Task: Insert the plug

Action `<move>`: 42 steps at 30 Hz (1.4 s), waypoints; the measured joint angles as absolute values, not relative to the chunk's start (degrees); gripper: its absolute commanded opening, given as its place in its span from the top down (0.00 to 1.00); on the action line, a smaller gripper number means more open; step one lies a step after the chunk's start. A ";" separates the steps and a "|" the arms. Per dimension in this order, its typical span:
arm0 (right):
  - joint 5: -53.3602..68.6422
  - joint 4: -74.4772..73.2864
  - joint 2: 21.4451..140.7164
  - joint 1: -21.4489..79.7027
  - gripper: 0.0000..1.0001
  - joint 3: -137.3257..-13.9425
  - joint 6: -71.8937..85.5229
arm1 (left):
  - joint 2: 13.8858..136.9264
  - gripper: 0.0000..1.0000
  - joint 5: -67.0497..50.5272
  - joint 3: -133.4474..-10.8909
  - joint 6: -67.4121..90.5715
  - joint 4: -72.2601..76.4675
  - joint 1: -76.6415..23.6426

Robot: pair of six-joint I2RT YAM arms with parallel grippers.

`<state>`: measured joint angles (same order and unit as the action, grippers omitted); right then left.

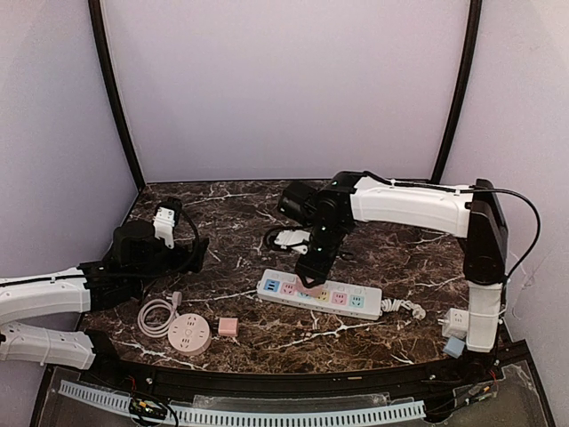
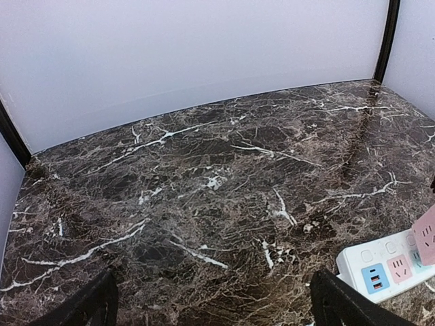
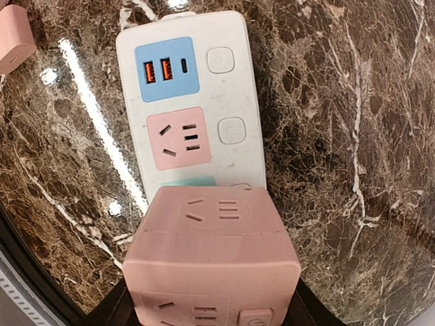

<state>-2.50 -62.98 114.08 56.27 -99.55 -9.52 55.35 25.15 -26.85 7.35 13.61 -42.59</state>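
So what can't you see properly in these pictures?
- Right wrist view: the pink cube plug covers the rest of the power strip, and the plug's own underside is hidden.
- Left wrist view: the picture's right edge cuts the strip off.
- Top view: the right pincer hides most of the cube, and the socket holes are too small to see.

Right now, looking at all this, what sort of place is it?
Probably a robot test booth, not a home: a marble-patterned table boxed in by plain pale walls, a left arm and right arm fixed at its near edge, and a pink plug held at a power strip.
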 measured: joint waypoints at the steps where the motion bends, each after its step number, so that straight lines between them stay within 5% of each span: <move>1: -2.42 -63.05 114.13 56.38 0.89 -99.55 -9.52 | 55.35 0.01 25.08 -26.85 7.35 13.61 -42.59; 42: -2.20 -63.24 115.72 58.00 0.90 -101.67 -10.04 | 55.35 0.01 24.64 -26.24 7.33 13.61 -42.59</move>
<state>-2.20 -63.24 115.72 58.00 -101.67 -10.04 55.35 24.64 -26.24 7.33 13.61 -42.59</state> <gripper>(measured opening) 0.573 0.987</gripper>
